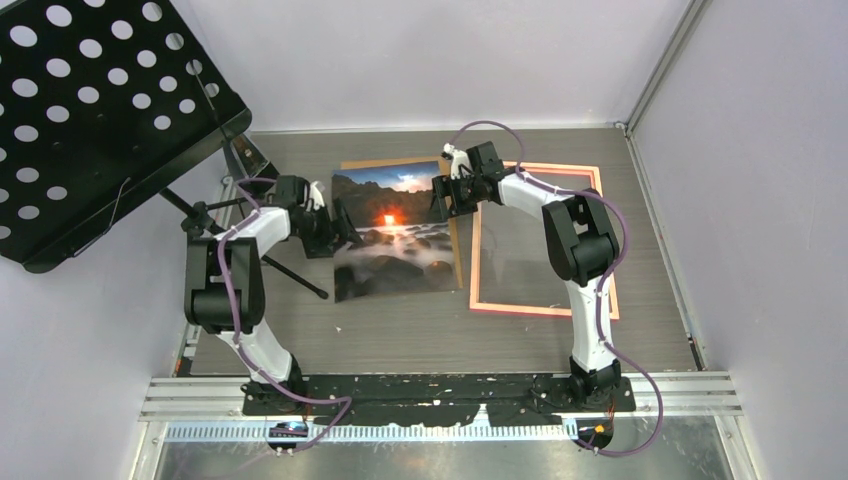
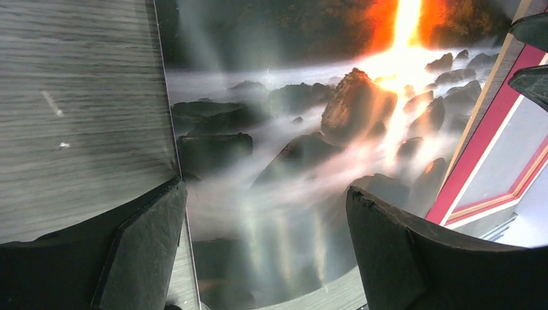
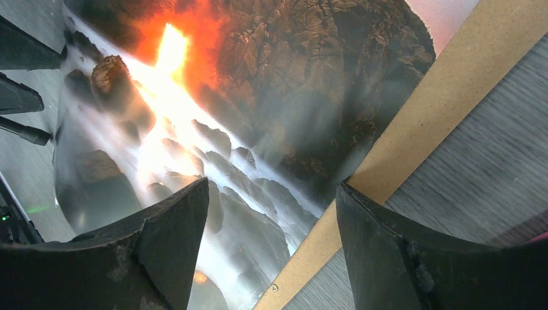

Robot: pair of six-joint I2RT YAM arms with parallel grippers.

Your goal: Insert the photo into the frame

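Note:
The photo [image 1: 400, 240], a glossy sunset over misty rocks, lies face up in the middle of the table, on top of a brown backing board [image 1: 385, 163]. To its right lies the pink-orange frame [image 1: 530, 308], flat and separate from it. My left gripper [image 1: 335, 225] hangs open over the photo's left edge; in its wrist view the photo [image 2: 291, 161] fills the gap between the fingers [image 2: 266, 219], and the frame [image 2: 478, 161] shows at right. My right gripper [image 1: 445, 195] stands open over the photo's far right edge [image 3: 271, 219], straddling photo [image 3: 213, 116] and board [image 3: 426, 110].
A black perforated music stand [image 1: 90, 110] leans in at the back left, with its thin legs [image 1: 290, 275] reaching across the table beside my left arm. Pale walls close in the table at the back and both sides.

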